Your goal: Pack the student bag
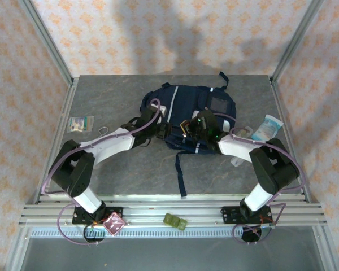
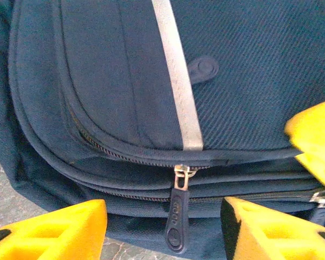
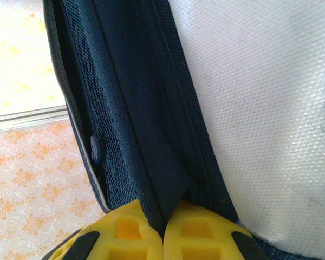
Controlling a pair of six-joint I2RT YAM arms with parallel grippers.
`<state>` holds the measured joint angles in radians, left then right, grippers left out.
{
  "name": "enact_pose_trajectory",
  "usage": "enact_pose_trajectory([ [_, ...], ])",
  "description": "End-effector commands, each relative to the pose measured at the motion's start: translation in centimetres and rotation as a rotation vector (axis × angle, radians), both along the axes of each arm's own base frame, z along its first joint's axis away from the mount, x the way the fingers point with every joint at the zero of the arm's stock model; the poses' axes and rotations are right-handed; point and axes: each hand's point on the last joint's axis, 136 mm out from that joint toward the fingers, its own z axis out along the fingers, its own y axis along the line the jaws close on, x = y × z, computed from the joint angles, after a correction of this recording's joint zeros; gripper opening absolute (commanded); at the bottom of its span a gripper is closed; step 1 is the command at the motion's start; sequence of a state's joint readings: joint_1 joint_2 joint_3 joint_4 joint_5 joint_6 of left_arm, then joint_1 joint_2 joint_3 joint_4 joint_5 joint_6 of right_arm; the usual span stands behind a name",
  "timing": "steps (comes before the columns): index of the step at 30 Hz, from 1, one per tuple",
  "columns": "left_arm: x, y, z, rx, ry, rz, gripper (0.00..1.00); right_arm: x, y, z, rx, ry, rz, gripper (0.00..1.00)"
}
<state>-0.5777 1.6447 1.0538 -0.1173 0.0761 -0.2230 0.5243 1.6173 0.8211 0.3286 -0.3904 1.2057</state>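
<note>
You see a large navy-blue backpack (image 2: 249,81) of matt twill-woven cloth, its small silver zip slider (image 2: 181,173) glossy metal, on a smooth grey mottled tabletop (image 1: 135,169).

Reaches left arm (image 1: 110,141) and right arm (image 1: 240,148) inward. Holds left claw (image 2: 162,233) parted. Pinches right claw (image 3: 162,230) tight on the student bag (image 3: 146,135).

**Three views, one shared bag**

Top external: high, behind the arm bases, looking down and forward over the whole table (image 1: 130,175), with the student bag (image 1: 183,107) at far centre.
Left wrist: very close on the bag's zippered side, left gripper (image 2: 163,222) at the bottom edge.
Right wrist: closer still, along a bag seam, right gripper (image 3: 162,230) at the bottom, wall (image 3: 21,179) to the left.
All three views share the bag.
</note>
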Motion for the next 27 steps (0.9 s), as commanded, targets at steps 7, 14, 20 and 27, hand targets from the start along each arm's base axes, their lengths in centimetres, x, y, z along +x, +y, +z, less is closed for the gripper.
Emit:
enact_pose_trajectory([
  [7, 1.7, -0.7, -1.8, 0.132, -0.015, -0.007, 0.44, 1.6, 0.5, 6.4, 0.061, -0.18, 0.012, 0.0],
  [14, 2.9, 0.9, -2.1, 0.21, -0.029, 0.045, 0.0, 1.2, 0.2, 6.1, 0.029, -0.182, 0.023, 0.0],
  [20, 3.6, 8.1, -1.6, 0.236, -0.008, 0.243, 0.0, 0.6, -0.9, 4.9, -0.01, -0.165, 0.016, 0.0],
  [27, 3.6, 9.0, 0.3, 0.164, -0.011, 0.263, 0.0, 0.5, -0.9, 3.7, -0.07, -0.154, 0.053, 0.0],
])
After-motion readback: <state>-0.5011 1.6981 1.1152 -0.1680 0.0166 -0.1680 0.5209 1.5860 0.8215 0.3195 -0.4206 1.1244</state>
